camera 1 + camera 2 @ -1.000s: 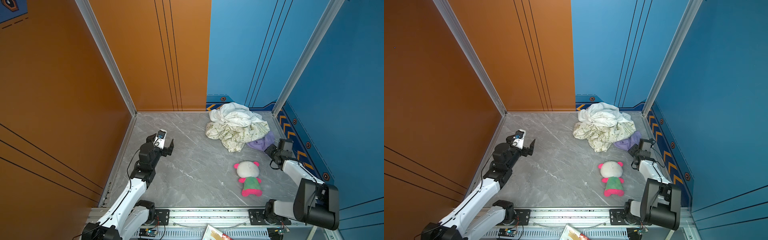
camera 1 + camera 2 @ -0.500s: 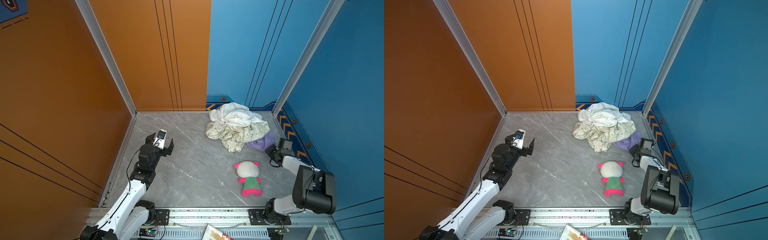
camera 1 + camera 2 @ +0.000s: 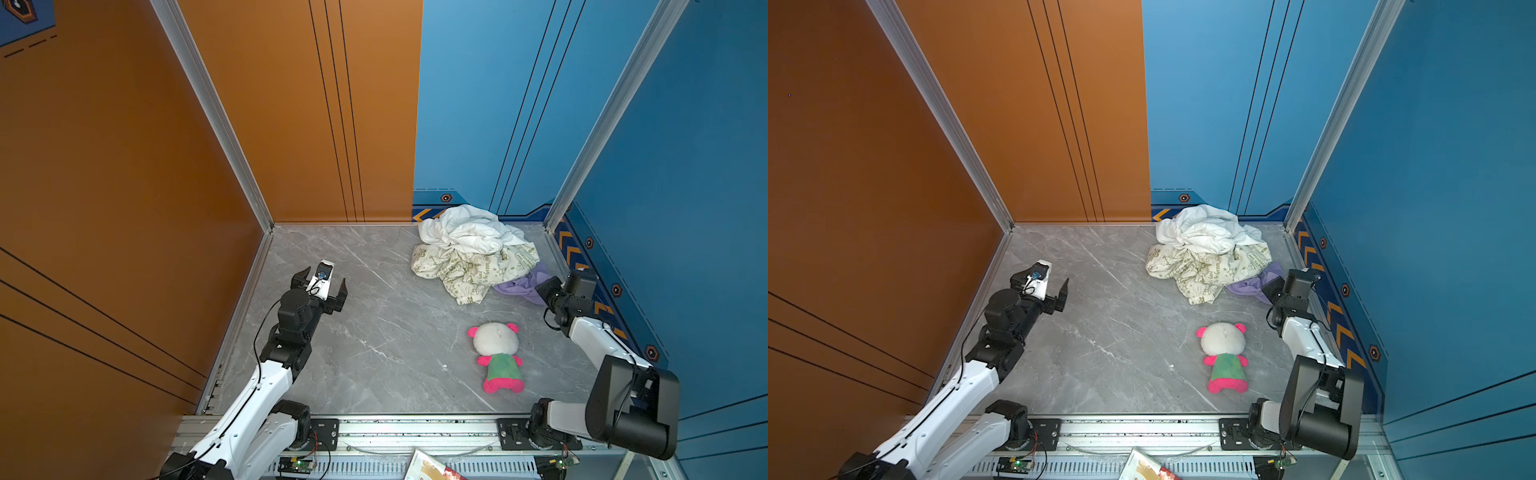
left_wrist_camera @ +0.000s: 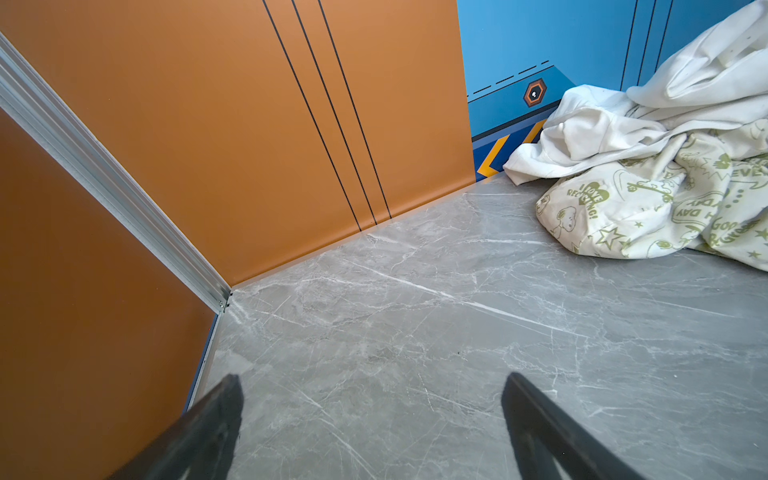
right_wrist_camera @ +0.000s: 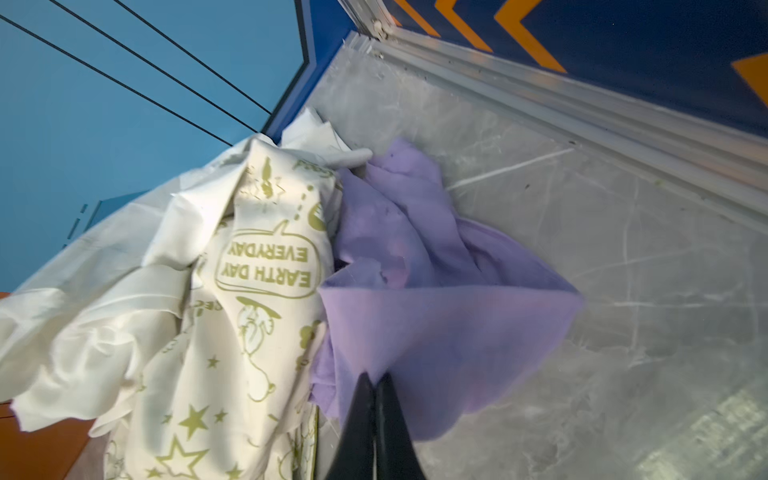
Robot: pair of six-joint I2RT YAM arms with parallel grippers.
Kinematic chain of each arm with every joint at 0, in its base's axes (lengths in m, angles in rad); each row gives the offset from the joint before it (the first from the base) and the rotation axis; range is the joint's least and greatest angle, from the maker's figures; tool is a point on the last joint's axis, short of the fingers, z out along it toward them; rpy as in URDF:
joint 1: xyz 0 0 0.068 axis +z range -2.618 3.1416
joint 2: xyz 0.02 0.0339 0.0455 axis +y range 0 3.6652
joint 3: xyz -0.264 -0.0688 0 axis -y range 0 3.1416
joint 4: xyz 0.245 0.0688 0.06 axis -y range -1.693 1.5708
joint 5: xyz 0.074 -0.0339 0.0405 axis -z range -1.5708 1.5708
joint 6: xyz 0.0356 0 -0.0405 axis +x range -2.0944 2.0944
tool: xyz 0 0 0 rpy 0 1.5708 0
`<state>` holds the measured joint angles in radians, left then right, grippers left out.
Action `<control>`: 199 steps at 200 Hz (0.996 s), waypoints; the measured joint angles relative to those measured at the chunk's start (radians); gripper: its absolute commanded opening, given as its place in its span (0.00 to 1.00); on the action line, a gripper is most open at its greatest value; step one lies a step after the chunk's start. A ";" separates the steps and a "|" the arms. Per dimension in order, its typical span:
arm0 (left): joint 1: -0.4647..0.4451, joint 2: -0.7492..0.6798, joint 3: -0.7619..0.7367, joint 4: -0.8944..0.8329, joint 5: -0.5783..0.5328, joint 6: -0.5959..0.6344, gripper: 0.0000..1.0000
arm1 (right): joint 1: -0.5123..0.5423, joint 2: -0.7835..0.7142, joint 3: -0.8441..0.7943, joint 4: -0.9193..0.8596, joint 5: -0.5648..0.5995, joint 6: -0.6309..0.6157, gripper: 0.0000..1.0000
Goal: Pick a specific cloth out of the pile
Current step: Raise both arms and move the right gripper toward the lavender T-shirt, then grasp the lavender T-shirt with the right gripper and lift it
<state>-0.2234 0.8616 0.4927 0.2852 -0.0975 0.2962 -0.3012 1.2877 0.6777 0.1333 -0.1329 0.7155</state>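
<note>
cloth [image 3: 517,286]: lilac, at the 4 o'clock edge of the pile [image 3: 465,241], partly under it, on the desk [image 3: 374,332]. right jaws pinched shut on its near fold; left jaws wide, empty. judged soft, light, limp: grip an edge fold; expect drag from the pile.

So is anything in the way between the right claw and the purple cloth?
Nothing visible: the right gripper is shut on an edge of the purple cloth. The cream cloth covers part of its other side.
</note>
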 measured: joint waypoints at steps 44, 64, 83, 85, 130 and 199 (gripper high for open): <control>0.000 0.000 -0.001 0.000 -0.007 0.003 0.98 | 0.003 -0.087 0.068 0.013 0.030 0.030 0.00; -0.001 0.000 -0.001 0.000 -0.008 0.003 0.98 | 0.010 -0.109 0.109 0.022 0.043 0.038 0.00; -0.001 0.000 -0.001 0.000 -0.008 0.003 0.98 | 0.018 -0.111 0.156 0.036 0.056 0.042 0.00; -0.001 0.000 -0.001 0.000 -0.008 0.003 0.98 | 0.019 -0.111 0.162 0.037 0.058 0.042 0.00; -0.001 0.000 -0.001 0.000 -0.009 0.004 0.98 | 0.051 -0.102 0.294 0.071 0.077 0.041 0.00; -0.009 -0.002 -0.001 0.000 -0.019 0.014 0.98 | 0.150 -0.026 0.523 0.140 0.111 0.013 0.00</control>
<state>-0.2325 0.8597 0.4919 0.2848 -0.1165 0.3107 -0.1509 1.2617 1.2011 0.2737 -0.0216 0.7288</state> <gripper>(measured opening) 0.979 0.048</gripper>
